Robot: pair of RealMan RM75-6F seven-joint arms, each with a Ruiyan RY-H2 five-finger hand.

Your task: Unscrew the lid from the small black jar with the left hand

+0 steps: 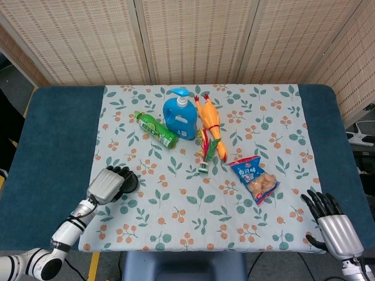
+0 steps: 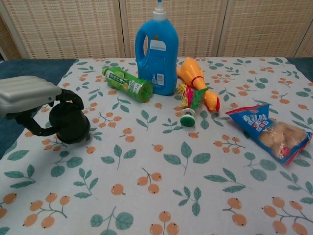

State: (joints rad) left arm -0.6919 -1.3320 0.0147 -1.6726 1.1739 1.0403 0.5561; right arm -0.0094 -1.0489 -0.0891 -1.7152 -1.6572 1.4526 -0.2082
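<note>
progress: my left hand (image 2: pixel 27 95) wraps the small black jar (image 2: pixel 70 122) at the floral cloth's (image 1: pixel 193 234) left edge, lid looks still on, unscrewing remains | right hand (image 1: pixel 334 225) idle, fingers apart, holding nothing | count: one jar, one blue detergent bottle (image 1: pixel 180 115), one green bottle (image 1: pixel 155 129), one rubber chicken (image 1: pixel 210 129), one snack bag (image 1: pixel 254 177)

Bright, even light; soft shadows

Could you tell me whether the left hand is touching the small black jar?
Touching. In the chest view the left hand wraps its dark fingers around the small black jar, with no gap visible between them.
</note>
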